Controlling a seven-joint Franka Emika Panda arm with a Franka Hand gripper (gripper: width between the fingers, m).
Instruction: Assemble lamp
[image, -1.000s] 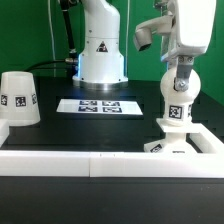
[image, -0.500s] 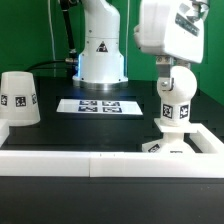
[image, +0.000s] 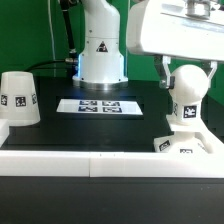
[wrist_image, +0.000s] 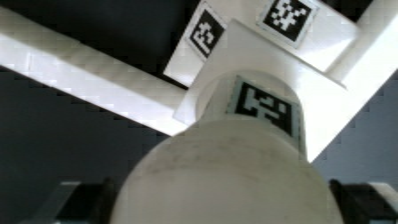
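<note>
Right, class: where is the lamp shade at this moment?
In the exterior view the shade stands at the far left, left of the marker board, far from the bulb.

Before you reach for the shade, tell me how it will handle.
The shade looks like hard white plastic, so probably stiff and light. Standing on its wider end, it should slide rather than tip if pushed. Its smooth tapered wall may slip in a pinch.
</note>
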